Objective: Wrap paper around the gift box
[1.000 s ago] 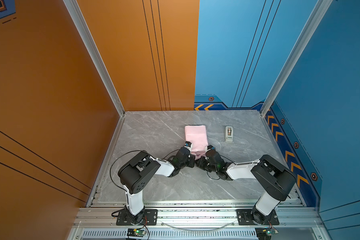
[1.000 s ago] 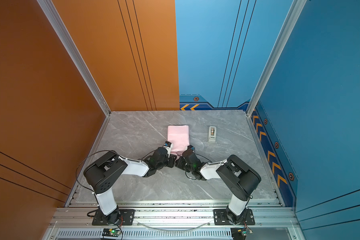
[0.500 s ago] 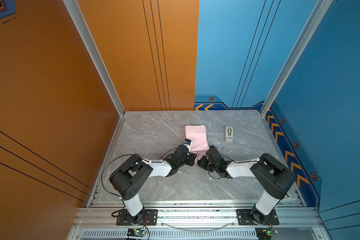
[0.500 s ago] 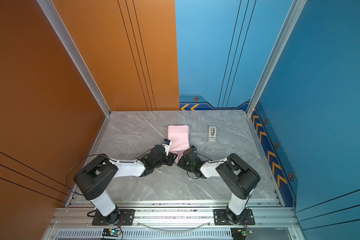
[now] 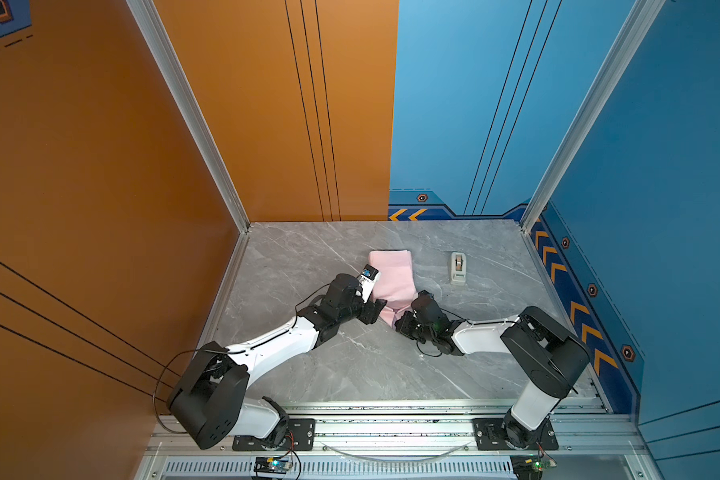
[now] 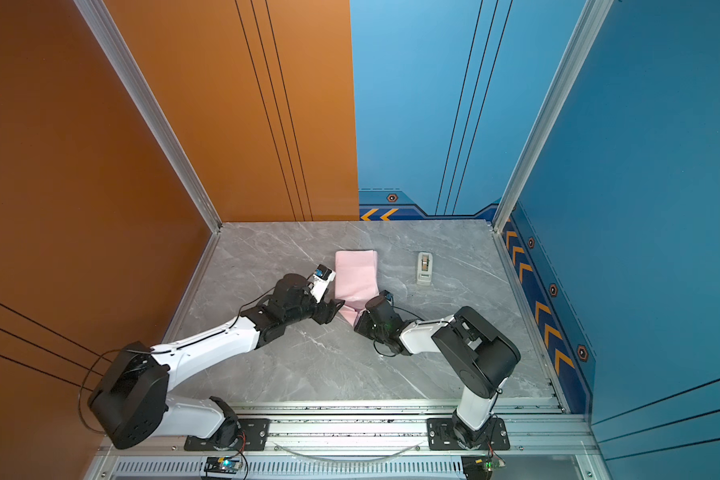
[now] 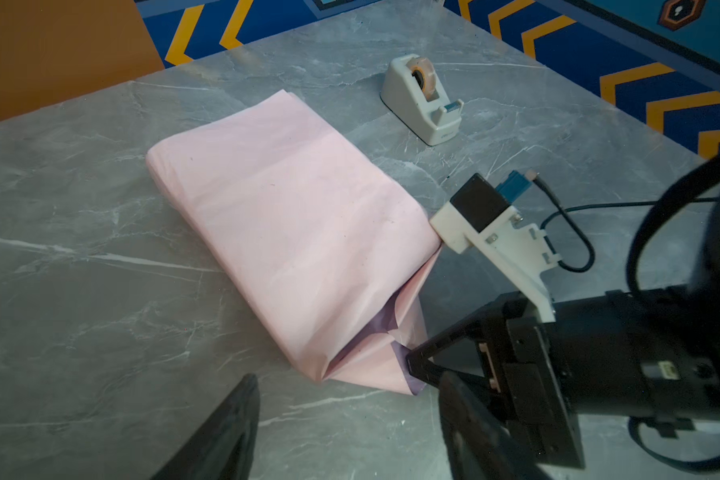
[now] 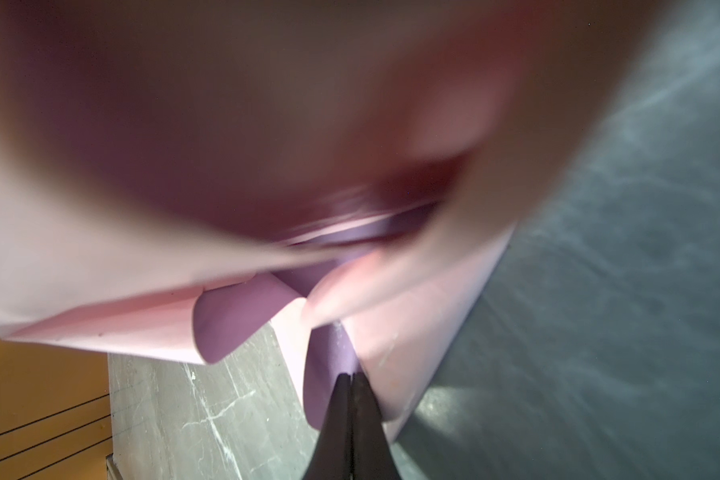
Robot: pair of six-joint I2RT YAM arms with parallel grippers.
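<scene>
Right gripper [image 8: 352,378] pinching paper [image 7: 292,216], left gripper [image 7: 348,376] parted

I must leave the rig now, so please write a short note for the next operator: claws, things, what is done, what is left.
Left claw: open, empty, beside the near end of the paper.
Right claw: shut on a loose flap at that end.
Done: the paper lies on the table, folded into a long pink parcel. The box is not visible, likely inside. The tape dispenser stands apart, right of it.
Left: fold the open near end shut and tape it.
</scene>
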